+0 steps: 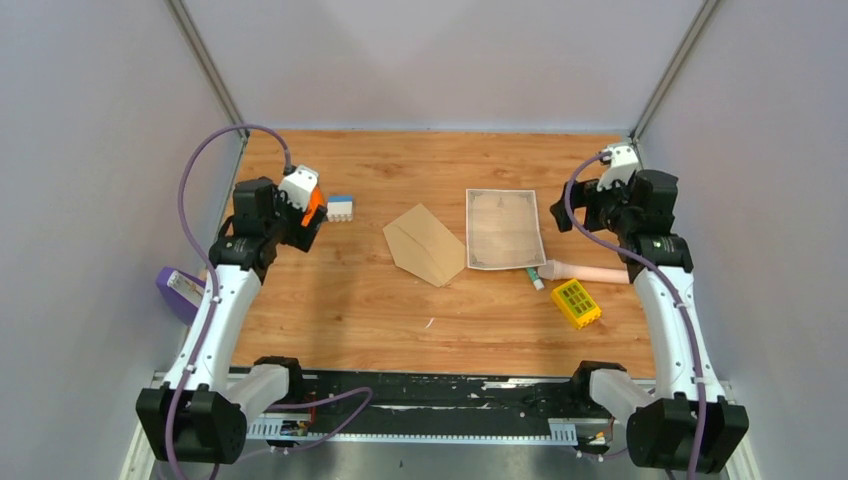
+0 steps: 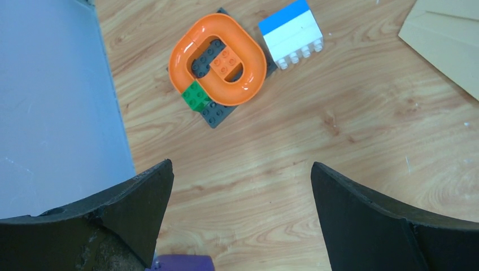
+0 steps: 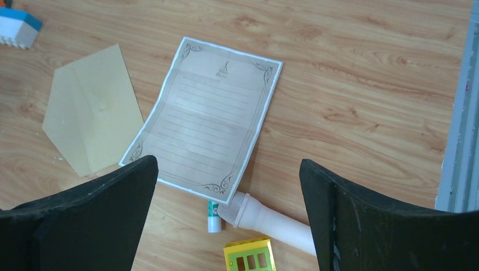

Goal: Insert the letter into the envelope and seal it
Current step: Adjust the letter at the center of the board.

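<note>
No step begun: my left hand (image 2: 242, 169) and right hand (image 3: 229, 169) hang apart, empty. Letter (image 1: 505, 228) lies flat mid-desk (image 1: 400, 320), envelope (image 1: 425, 243) just beside. Next I'd pinch the letter's edge.

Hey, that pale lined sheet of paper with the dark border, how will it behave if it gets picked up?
The pale bordered paper sheet looks thin with faint fold creases, so it will probably droop when lifted by one edge. It lies flat on the wooden table, so pushing would likely slide it rather than lift it.
</note>
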Robot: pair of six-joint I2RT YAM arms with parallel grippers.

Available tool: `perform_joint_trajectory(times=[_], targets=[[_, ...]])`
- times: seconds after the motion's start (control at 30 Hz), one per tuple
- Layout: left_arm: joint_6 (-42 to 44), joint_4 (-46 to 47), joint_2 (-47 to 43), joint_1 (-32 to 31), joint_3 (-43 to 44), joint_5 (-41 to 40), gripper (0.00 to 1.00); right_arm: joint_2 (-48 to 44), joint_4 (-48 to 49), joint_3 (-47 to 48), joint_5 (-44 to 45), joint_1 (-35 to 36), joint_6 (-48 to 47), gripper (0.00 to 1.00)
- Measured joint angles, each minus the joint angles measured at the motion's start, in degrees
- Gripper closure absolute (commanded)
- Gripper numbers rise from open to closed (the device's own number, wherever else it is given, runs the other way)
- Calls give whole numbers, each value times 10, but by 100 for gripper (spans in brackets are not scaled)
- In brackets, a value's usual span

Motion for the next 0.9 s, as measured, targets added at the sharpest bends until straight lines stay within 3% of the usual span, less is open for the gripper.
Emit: perform_joint_trajectory(times=[0.2, 0.43, 0.9], targets=[[29, -28, -7, 0, 0, 28, 0, 54, -50, 3, 6, 0, -53, 1], [36, -27, 9, 0, -18, 61, 0, 57, -68, -20, 16, 7, -76, 2], [35, 5, 21, 0, -45, 64, 0, 133, -67, -20, 51, 104, -66, 5]])
